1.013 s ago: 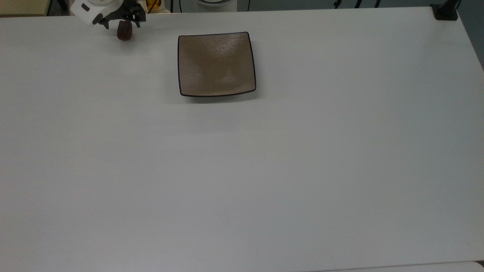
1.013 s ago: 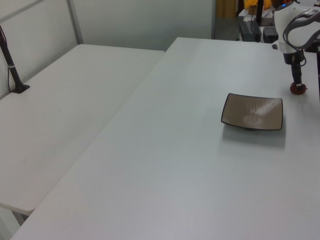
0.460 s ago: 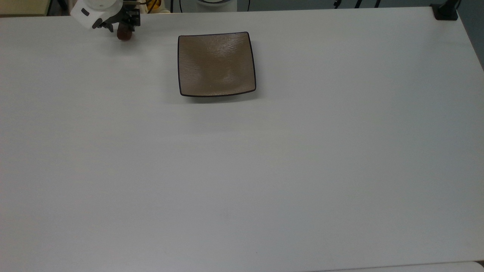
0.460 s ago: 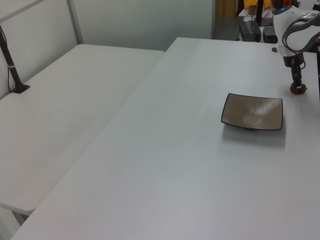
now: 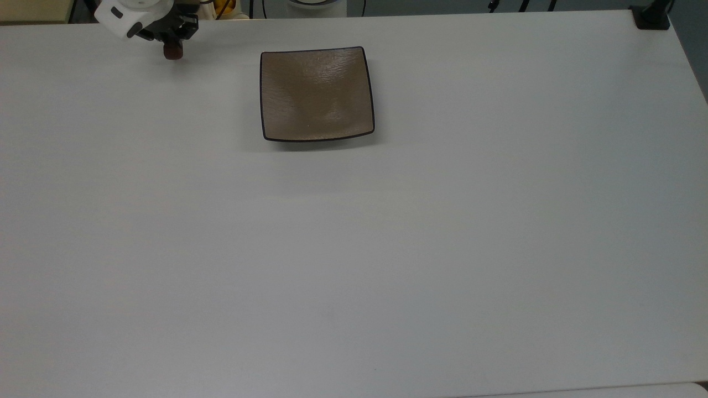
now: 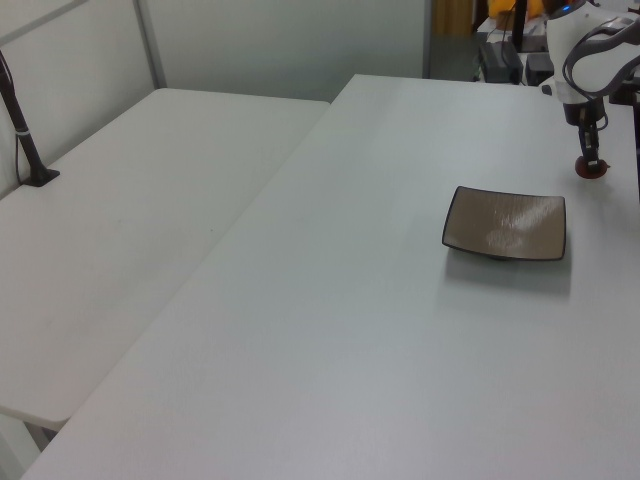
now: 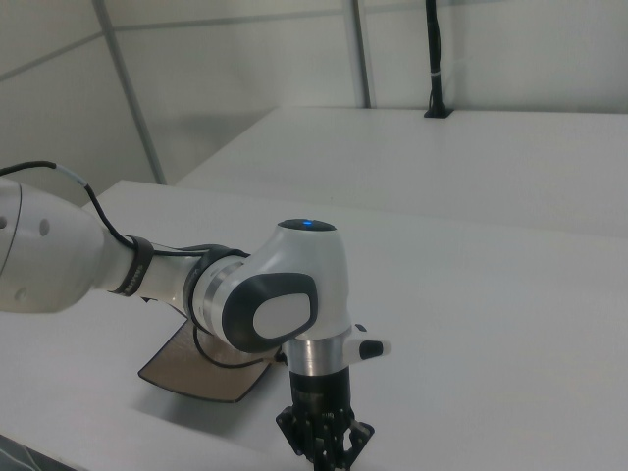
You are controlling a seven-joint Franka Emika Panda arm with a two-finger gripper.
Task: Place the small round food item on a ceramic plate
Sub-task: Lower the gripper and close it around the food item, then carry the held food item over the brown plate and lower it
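The black two-finger gripper (image 5: pixel 173 40) is clamped on the small dark reddish-brown round food item (image 5: pixel 172 51) near the white desk's (image 5: pixel 354 249) far edge, toward the top view's left corner. Against 0.5 s ago, gripper and item have shifted slightly toward the top view's left; the item (image 6: pixel 590 169) still rests on the desk. The square brownish-tan ceramic plate (image 5: pixel 317 93) with its thin dark rim is unmoved, bare, well apart from the item.
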